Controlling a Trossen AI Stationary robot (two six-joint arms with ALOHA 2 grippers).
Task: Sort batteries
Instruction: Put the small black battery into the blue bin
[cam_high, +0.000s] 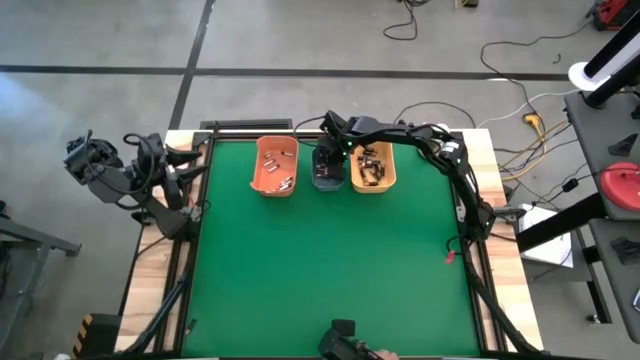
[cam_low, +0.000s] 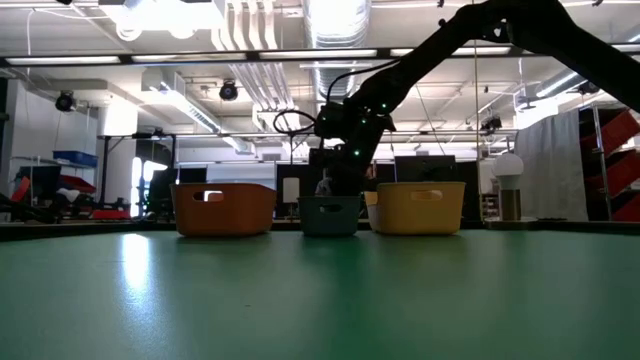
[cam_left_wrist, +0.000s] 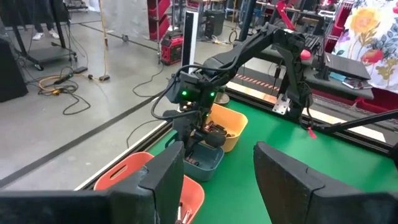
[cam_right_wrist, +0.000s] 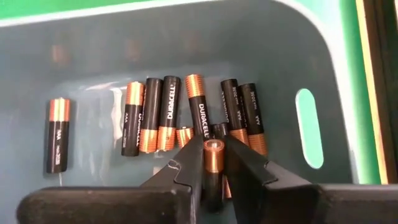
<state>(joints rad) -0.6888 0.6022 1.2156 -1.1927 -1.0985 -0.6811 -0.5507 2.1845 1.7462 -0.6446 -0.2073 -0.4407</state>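
Right wrist view | right pincer (cam_right_wrist: 213, 163) grips battery (cam_right_wrist: 212, 168) over blue-grey bin (cam_right_wrist: 261, 43) | left pincer (cam_left_wrist: 217, 171) open

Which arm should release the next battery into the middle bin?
Right. The right gripper is already over the blue-grey bin, shut on a battery. The left gripper waits open, back at the table's left edge.

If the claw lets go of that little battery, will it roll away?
Probably only a little. The battery pinched in the right claw is a smooth round cylinder, so it likely rolls easily. But it hangs inside the blue-grey bin, whose walls and the other batteries would probably stop it. It looks stiff, not bendy.
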